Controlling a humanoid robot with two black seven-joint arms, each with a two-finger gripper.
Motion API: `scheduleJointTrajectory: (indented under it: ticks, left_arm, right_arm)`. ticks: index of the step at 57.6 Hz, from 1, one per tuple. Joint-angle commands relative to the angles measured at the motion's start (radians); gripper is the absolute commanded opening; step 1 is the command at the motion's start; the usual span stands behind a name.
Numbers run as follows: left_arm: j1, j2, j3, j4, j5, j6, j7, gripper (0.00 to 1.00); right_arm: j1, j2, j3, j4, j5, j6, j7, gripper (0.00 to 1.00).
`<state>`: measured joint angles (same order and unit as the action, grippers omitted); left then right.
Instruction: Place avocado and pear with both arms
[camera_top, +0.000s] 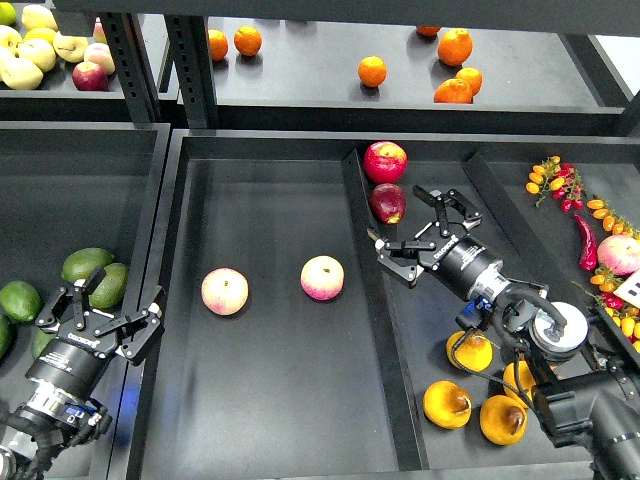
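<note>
Several golden pears with brown blotches lie at the front of the right compartment; the nearest are one pear (448, 403) and a second (503, 420), and two more are partly hidden behind my right arm. My right gripper (421, 236) is open and empty, well above and behind the pears, next to a dark red apple (388, 203). Several green avocados lie in the left bin, among them an olive one (87, 265) and a darker one (3, 335) at the frame's edge. My left gripper (118, 302) is open and empty just to the right of them.
Two pink peaches (225, 291) (322, 277) lie in the middle tray. A raised divider (375, 310) separates it from the pear compartment. A red apple (385, 160) sits at the back. Chillies and small tomatoes (590, 225) lie at right. Oranges (372, 71) are on the back shelf.
</note>
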<state>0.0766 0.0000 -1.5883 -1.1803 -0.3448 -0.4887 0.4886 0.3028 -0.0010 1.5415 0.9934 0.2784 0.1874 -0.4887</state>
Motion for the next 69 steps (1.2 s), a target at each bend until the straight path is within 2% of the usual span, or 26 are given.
scheduleJointTrajectory:
  ticks: [1, 9, 15, 16, 19, 35, 48, 57, 69]
  left_arm:
    - [-0.014, 0.0, -0.004, -0.039, 0.003, 0.0, 0.0, 0.99]
    - [-0.043, 0.0, -0.005, -0.045, 0.007, 0.0, 0.0, 0.99]
    - [-0.043, 0.0, 0.008, -0.061, 0.01, 0.0, 0.0, 0.99]
    - [-0.043, 0.0, 0.01, -0.059, 0.013, 0.0, 0.0, 0.99]
    - [-0.043, 0.0, 0.008, -0.062, 0.013, 0.0, 0.0, 0.99]
    - [-0.04, 0.0, 0.014, -0.055, 0.012, 0.0, 0.0, 0.99]
    - [-0.04, 0.0, 0.125, -0.078, 0.004, 0.0, -0.018, 0.99]
    - [-0.035, 0.0, 0.123, -0.093, 0.007, 0.0, -0.018, 0.99]
    - [-0.09, 0.0, 0.12, -0.091, 0.009, 0.0, -0.027, 0.99]
  right_arm:
    - [-0.016, 0.001, 0.034, 0.016, 0.001, 0.001, 0.0, 1.0]
    - [-0.034, 0.001, 0.014, 0.033, 0.002, 0.036, 0.0, 1.0]
    - [-0.05, 0.001, -0.02, 0.014, 0.001, 0.141, 0.0, 1.0]
    - [-0.068, 0.001, -0.037, 0.004, -0.001, 0.188, 0.0, 1.0]
    - [-0.099, 0.001, -0.049, 0.008, -0.001, 0.207, 0.0, 1.0]
    - [-0.163, 0.001, -0.109, 0.027, -0.005, 0.219, 0.0, 1.0]
    - [-0.165, 0.001, -0.123, 0.013, 0.018, 0.241, 0.0, 1.0]
    - [-0.165, 0.001, -0.158, 0.027, 0.021, 0.225, 0.0, 1.0]
    - [-0.163, 0.001, -0.195, 0.16, 0.024, 0.172, 0.0, 1.0]
